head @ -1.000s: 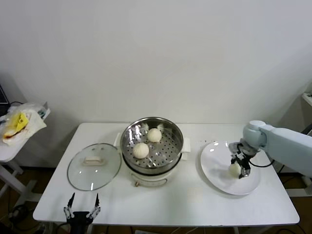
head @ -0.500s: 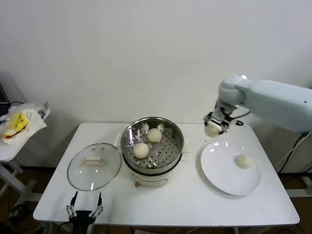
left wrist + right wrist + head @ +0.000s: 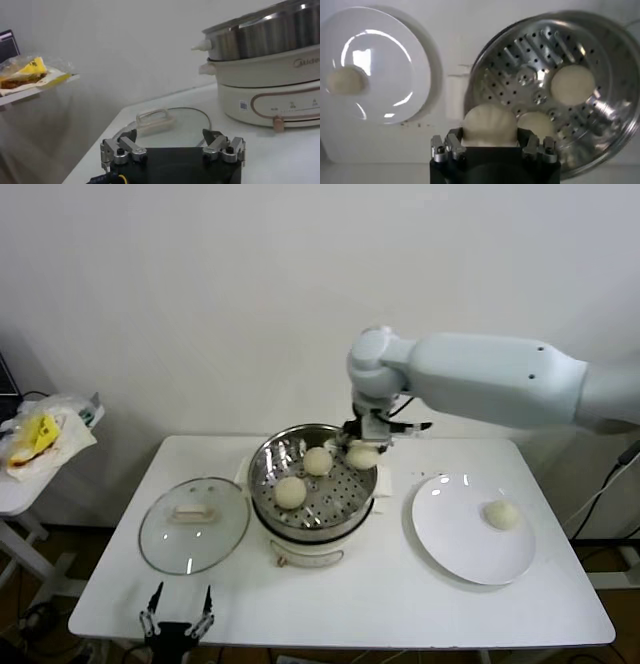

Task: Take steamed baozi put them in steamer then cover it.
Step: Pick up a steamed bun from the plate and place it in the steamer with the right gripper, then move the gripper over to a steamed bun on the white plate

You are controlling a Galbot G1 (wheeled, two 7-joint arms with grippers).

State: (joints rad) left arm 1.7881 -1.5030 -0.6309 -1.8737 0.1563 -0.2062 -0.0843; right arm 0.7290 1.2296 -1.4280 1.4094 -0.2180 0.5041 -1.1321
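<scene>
Item: third baozi, clamped in the right gripper above the steamer rim. Two buns lie inside; one is left on the plate. Recommended: release over a bare tray patch. Left gripper parked, jaws apart.

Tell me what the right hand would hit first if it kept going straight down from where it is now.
Probably the steamer: the right hand, holding a bun, hangs over its far right rim, so rim or perforated tray comes first; depth is unclear.
</scene>
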